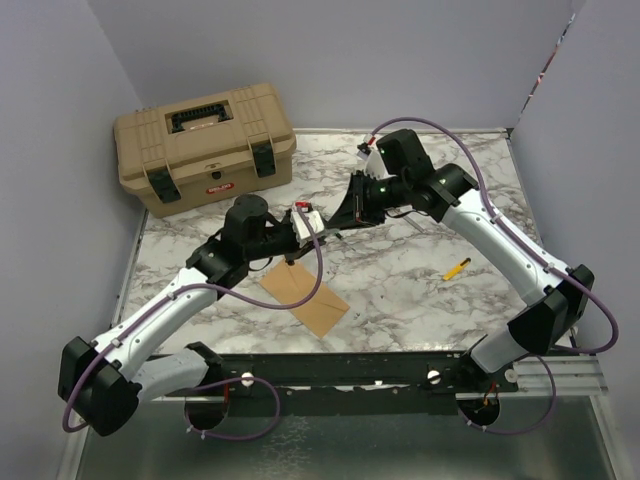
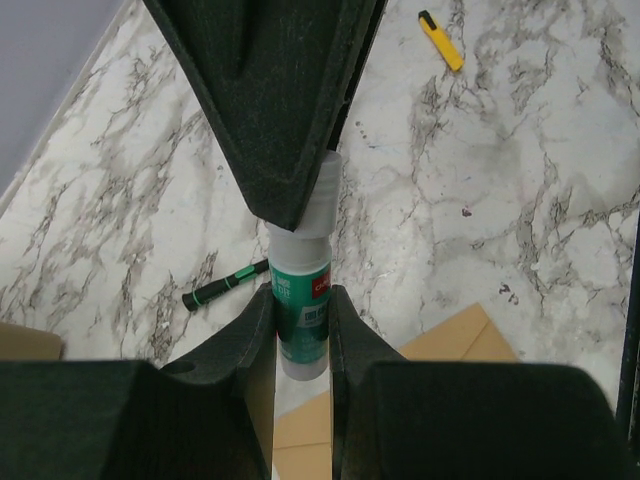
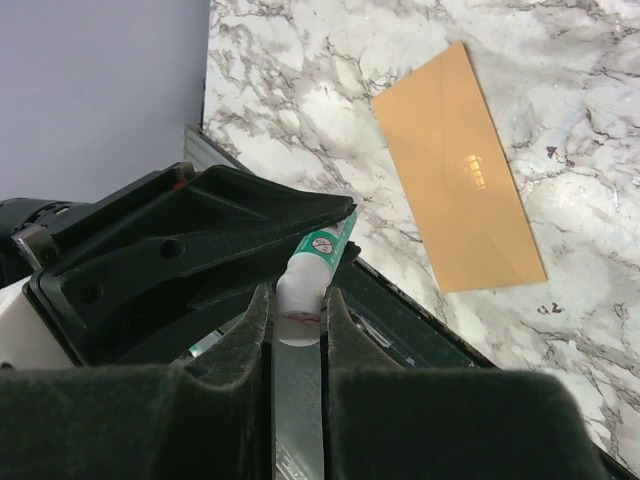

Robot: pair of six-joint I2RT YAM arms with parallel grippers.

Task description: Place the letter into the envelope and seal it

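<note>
The brown envelope (image 1: pixel 305 293) lies flat on the marble table, just in front of both grippers; it also shows as envelope (image 3: pixel 460 170) and envelope (image 2: pixel 460 335). The letter is out of view. A glue stick (image 2: pixel 300 300) with a green label hangs in the air between the two arms. My left gripper (image 2: pixel 300 295) is shut on its body. My right gripper (image 3: pixel 298 292) is shut on its white cap end (image 3: pixel 301 298), meeting the left gripper (image 1: pixel 298 228) tip to tip above the table, right gripper (image 1: pixel 342 218) coming from the right.
A tan toolbox (image 1: pixel 205 145) stands at the back left. A yellow cutter (image 1: pixel 456 268) lies right of centre. A green-and-black pen (image 2: pixel 225 287) lies on the marble under the grippers. Walls close in the left and right sides; a metal rail (image 1: pixel 400 365) runs along the near edge.
</note>
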